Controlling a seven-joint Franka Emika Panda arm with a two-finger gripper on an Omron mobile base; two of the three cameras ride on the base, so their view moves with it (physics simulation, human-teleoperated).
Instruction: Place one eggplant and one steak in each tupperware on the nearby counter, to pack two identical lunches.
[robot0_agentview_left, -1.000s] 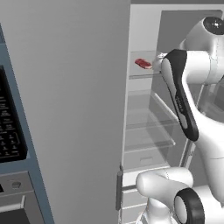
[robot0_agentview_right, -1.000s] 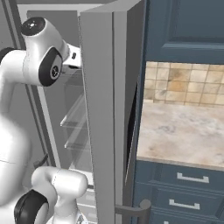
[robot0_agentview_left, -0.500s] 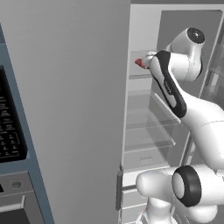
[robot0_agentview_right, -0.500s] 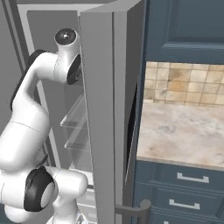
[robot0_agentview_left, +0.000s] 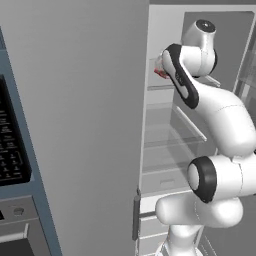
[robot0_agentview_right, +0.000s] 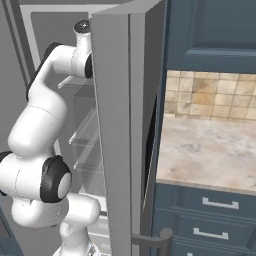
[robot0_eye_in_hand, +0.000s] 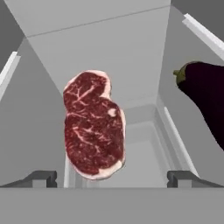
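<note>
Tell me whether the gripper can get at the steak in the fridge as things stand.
Probably yes. In the hand view the steak lies straight ahead of the open gripper, centred between its fingertips, and nothing stands between them. The eggplant sits off to one side, apart from the steak.

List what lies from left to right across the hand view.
Left claw fingertip → steak → right claw fingertip → eggplant, cut off by the right edge.
</note>
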